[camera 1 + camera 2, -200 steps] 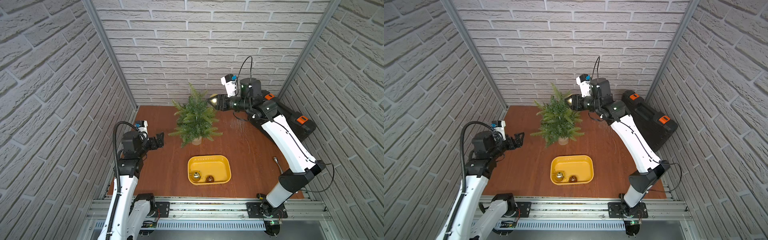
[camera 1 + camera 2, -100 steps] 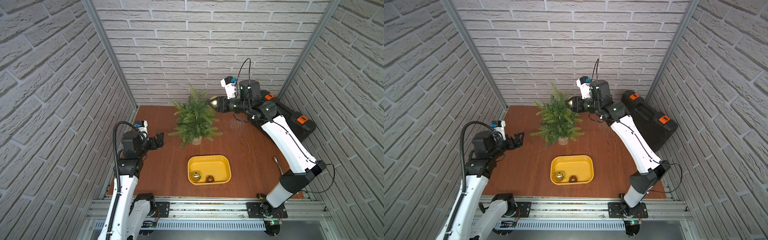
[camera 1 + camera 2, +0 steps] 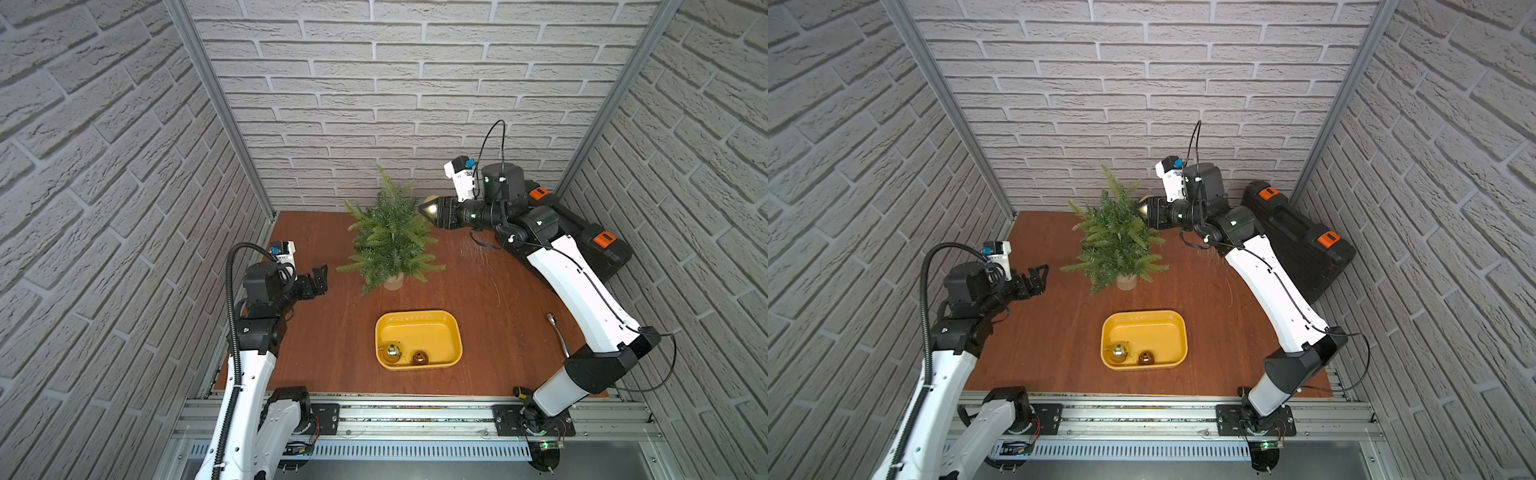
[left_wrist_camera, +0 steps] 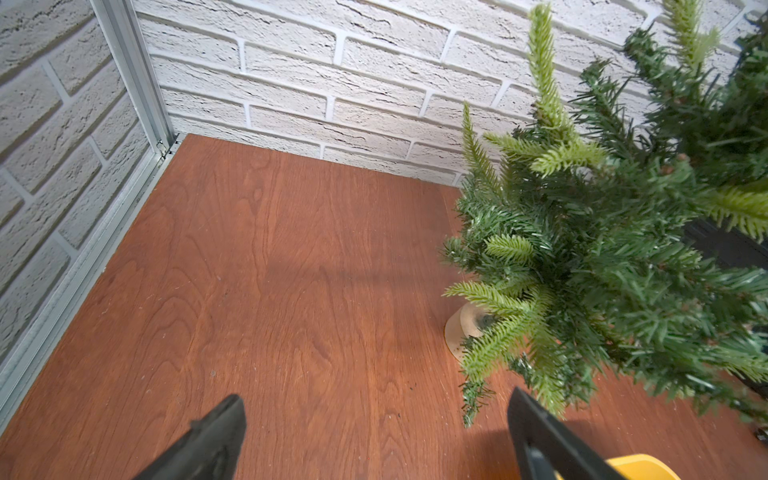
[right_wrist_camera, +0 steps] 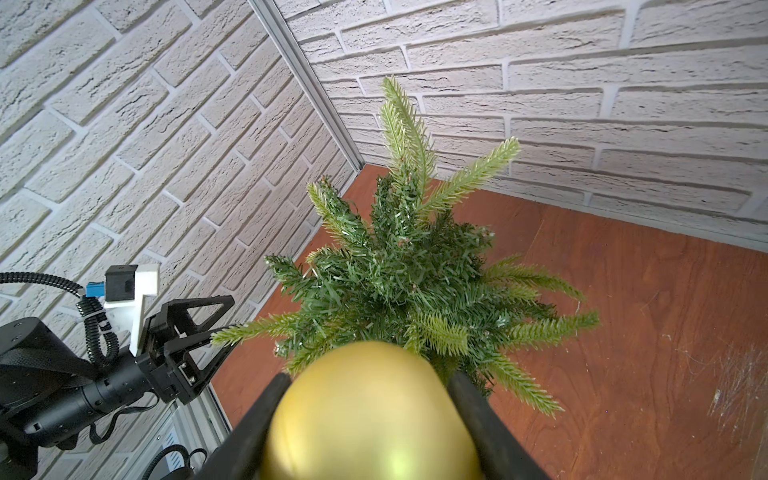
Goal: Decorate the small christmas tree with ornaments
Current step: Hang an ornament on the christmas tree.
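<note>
A robot laboratory test cell.
A wooden tabletop [image 3: 332,332] is enclosed by brick-patterned wall panels [image 3: 374,104] and aluminium posts [image 3: 220,104]; robot arms [image 3: 577,282] are bolted to a front rail [image 3: 415,415].

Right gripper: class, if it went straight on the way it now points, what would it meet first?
Probably the small christmas tree. The right gripper, shut on the matte gold ornament, points at its upper branches, so the ornament would touch them first; how near is unclear.

Tree [image 3: 390,241] behind tray [image 3: 417,316]; ornaments [image 3: 391,351] in tray; case [image 3: 1296,241] right.
</note>
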Controlling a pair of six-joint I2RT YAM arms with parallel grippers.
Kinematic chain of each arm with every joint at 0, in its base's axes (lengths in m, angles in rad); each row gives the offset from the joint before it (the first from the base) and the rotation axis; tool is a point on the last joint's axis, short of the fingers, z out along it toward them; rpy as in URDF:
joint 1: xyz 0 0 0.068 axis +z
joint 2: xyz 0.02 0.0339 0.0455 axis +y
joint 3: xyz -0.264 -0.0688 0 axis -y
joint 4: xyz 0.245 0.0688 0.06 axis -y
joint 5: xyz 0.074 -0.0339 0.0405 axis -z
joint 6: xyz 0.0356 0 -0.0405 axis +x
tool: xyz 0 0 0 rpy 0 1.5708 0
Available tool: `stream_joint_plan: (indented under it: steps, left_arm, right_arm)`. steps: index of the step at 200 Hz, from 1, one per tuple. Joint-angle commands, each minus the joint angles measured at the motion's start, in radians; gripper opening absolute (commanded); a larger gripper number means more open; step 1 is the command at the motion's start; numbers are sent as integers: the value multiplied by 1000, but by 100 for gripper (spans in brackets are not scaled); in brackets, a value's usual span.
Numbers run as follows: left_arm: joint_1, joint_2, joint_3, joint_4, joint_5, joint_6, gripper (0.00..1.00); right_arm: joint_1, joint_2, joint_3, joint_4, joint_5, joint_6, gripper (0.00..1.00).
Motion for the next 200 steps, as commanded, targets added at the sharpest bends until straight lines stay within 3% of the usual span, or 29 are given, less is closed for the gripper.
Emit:
stream_joint_plan:
  steps: [1, 59, 107, 200]
  left_arm:
    - [10, 2, -7, 22, -2, 1, 98]
    - [9, 1, -8, 22, -2, 2, 98]
    - [10, 0, -8, 21, -3, 3, 98]
    - [10, -6, -14, 25, -2, 4, 98]
  right_arm:
    - [-5, -42, -21, 54, -17, 3, 47]
    - [-5, -61, -53, 61, 0, 3, 47]
    - [-5, -100, -121, 88, 86, 15, 48]
    - [-5, -136, -234, 197, 113, 83, 62]
